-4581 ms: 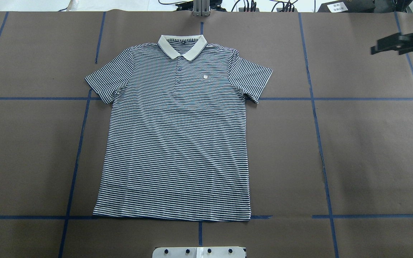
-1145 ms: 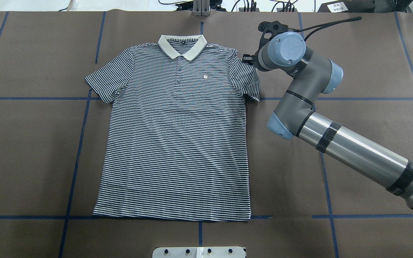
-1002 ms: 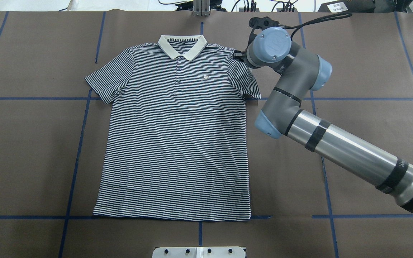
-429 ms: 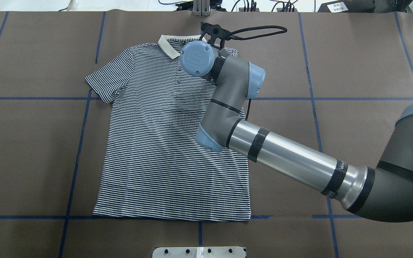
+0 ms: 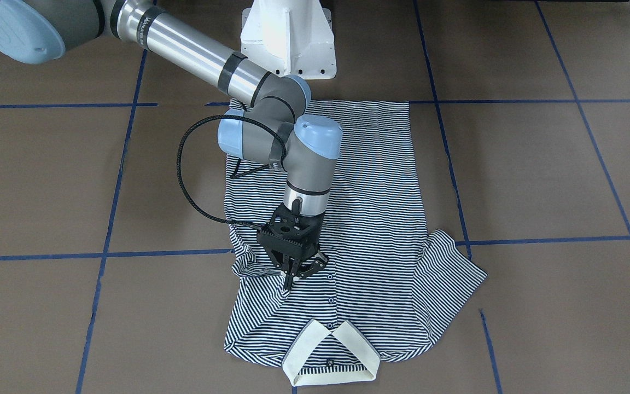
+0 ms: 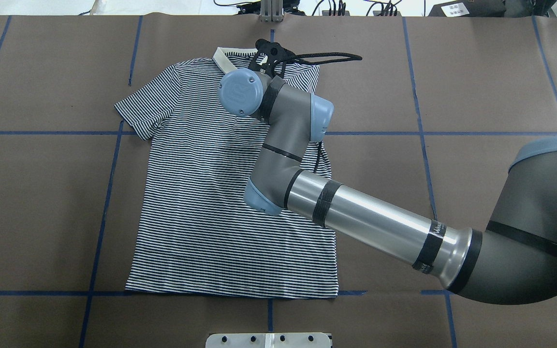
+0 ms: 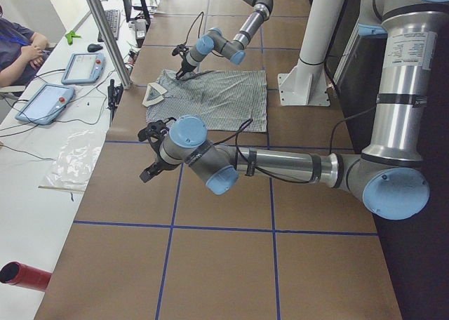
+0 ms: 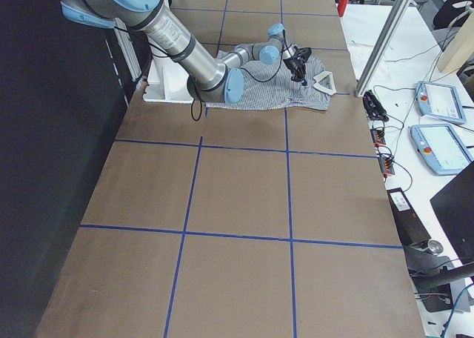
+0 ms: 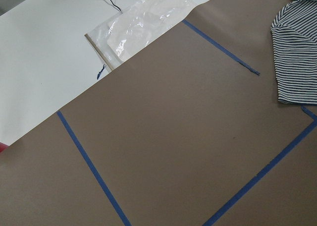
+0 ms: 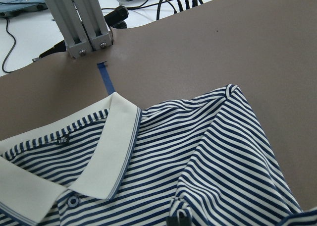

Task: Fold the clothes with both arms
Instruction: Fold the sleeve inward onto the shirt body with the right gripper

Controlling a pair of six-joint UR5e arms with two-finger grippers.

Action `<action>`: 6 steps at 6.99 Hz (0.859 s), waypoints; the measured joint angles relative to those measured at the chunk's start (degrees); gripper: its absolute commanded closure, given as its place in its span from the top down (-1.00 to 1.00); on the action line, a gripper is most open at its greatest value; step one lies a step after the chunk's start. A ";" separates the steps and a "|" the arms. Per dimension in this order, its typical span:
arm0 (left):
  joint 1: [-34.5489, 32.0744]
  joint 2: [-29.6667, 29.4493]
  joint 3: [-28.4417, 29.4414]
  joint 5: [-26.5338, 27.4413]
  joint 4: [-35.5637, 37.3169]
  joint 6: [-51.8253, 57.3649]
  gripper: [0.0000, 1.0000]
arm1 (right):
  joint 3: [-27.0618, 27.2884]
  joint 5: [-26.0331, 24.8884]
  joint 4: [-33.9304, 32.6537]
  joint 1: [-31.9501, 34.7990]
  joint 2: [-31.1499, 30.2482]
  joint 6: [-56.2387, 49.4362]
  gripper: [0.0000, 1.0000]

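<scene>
The striped polo shirt (image 5: 369,208) lies flat on the brown table, with its cream collar (image 5: 328,355) at the far edge from the robot. My right gripper (image 5: 292,276) is shut on the shirt's left sleeve and holds it bunched over the chest, beside the button placket. In the overhead view the right arm (image 6: 278,121) covers that spot on the shirt (image 6: 201,193). The right wrist view shows the collar (image 10: 99,151) and folded striped cloth. My left gripper (image 7: 149,155) hovers over bare table off the shirt's right side; it is open.
The white pedestal base (image 5: 287,38) stands behind the shirt's hem. An aluminium post (image 6: 271,12) stands at the far table edge. Teach pendants (image 7: 81,67) and a plastic bag (image 9: 143,18) lie on the white side table. Blue tape lines cross the table.
The right arm came in from the right, took hold of the shirt's left sleeve and carried it leftwards over the chest. The rest of the shirt has stayed put.
</scene>
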 measured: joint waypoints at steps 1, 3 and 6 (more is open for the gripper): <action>0.00 0.00 0.13 -0.01 0.04 -0.02 1.00 | -0.32 -0.62 -0.03 -0.21 0.29 -0.13 1.00; 0.00 0.00 0.36 -0.01 0.07 -0.08 1.00 | -0.49 -1.51 -0.06 -0.08 0.64 -3.93 1.00; -0.03 0.00 1.17 -0.07 0.05 -0.09 1.00 | 1.74 7.86 0.29 3.90 0.61 -14.40 1.00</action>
